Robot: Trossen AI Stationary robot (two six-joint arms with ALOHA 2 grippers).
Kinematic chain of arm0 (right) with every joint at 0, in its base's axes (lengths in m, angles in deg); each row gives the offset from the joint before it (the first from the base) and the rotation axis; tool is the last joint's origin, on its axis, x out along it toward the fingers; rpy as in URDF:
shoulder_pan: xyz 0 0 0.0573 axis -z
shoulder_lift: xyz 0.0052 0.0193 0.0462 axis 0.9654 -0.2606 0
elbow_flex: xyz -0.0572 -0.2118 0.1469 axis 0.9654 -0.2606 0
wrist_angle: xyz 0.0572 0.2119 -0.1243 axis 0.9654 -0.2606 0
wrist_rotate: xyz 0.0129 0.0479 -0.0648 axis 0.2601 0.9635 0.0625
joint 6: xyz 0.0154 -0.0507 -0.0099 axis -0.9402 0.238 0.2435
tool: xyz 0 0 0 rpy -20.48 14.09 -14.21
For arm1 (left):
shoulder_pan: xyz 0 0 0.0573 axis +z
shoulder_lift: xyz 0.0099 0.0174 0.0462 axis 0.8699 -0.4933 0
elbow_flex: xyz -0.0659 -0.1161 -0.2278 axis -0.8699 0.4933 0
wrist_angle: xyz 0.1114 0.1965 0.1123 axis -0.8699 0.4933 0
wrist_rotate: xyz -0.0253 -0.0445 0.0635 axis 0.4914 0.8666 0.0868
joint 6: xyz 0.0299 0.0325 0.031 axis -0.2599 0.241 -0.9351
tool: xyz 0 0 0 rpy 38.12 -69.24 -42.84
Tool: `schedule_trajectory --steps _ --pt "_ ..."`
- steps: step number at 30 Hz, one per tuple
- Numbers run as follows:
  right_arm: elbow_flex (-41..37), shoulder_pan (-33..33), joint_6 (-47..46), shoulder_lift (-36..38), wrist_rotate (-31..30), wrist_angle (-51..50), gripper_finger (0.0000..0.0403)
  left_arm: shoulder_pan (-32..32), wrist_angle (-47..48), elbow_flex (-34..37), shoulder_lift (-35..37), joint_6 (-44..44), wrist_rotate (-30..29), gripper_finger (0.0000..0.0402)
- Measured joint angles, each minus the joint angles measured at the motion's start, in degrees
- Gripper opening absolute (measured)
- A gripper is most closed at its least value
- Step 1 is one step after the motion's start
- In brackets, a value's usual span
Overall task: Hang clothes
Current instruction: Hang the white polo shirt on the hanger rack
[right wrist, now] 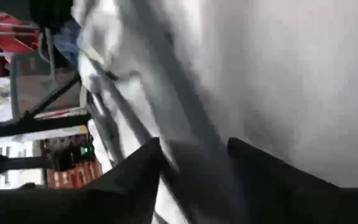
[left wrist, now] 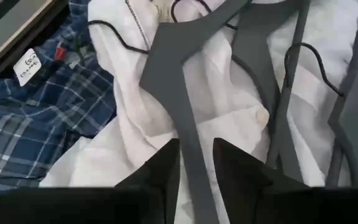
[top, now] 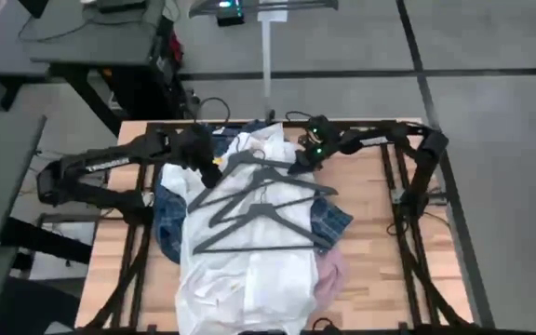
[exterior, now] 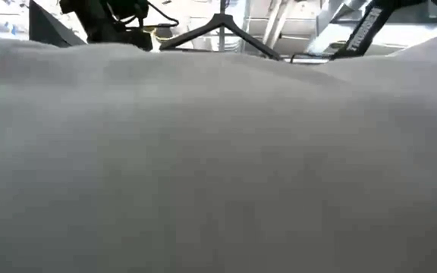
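A plain white shirt (top: 249, 251) lies spread over the table's middle. It covers a blue plaid shirt (top: 167, 219) and a pink one (top: 331, 274). Several dark grey hangers (top: 259, 200) rest flat on it. My left gripper (top: 210, 167) (left wrist: 194, 165), at the pile's far left, is part open around one hanger's arm. My right gripper (top: 298, 160) (right wrist: 194, 168) is at the pile's far right. Its open fingers stand on either side of another hanger arm (right wrist: 188, 134), with a pale gap at one finger. White cloth (exterior: 218, 152) fills the low view. My left gripper has a sloping arm of a grey hanger (left wrist: 188, 140) between its two fingers. The fingers slant down from the table's left and lie across that arm. The hanger's remaining part lies on the white shirt.
A pale upright pole (top: 268, 56) stands just beyond the table's far edge. Bare wood (top: 380, 242) shows right of the pile. A desk (top: 91, 46) stands off the table's far left. The plaid shirt's collar label (left wrist: 27, 65) lies beside the white shirt.
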Motion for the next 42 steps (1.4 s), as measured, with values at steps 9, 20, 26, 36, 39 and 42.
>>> schedule_trajectory --steps 9,20,26,36,39,42 --pt "0.15 1.59 -1.05 1.67 2.88 10.11 0.0029 -0.01 -0.20 0.00 0.01 0.42 -0.02 0.0082" --pt "0.03 4.99 -0.36 19.75 0.52 8.14 0.0025 0.26 -0.21 -4.50 -0.03 2.16 -0.50 0.0082" --pt "0.07 10.86 1.71 31.62 -2.48 0.31 0.0025 4.18 -0.93 -8.88 -0.08 2.90 -0.15 0.0089" --pt "0.09 18.72 8.82 43.55 -6.05 -14.93 0.0025 13.52 -6.04 -9.91 -13.38 0.29 11.64 0.0171" --pt "0.09 19.86 8.86 45.06 -6.40 -15.94 0.0025 16.51 -7.69 -11.20 -19.62 -1.20 12.06 0.0187" --pt "0.09 20.41 9.02 46.46 -7.00 -16.30 0.0025 19.69 -6.52 -12.82 -24.98 -2.67 14.82 0.0191"
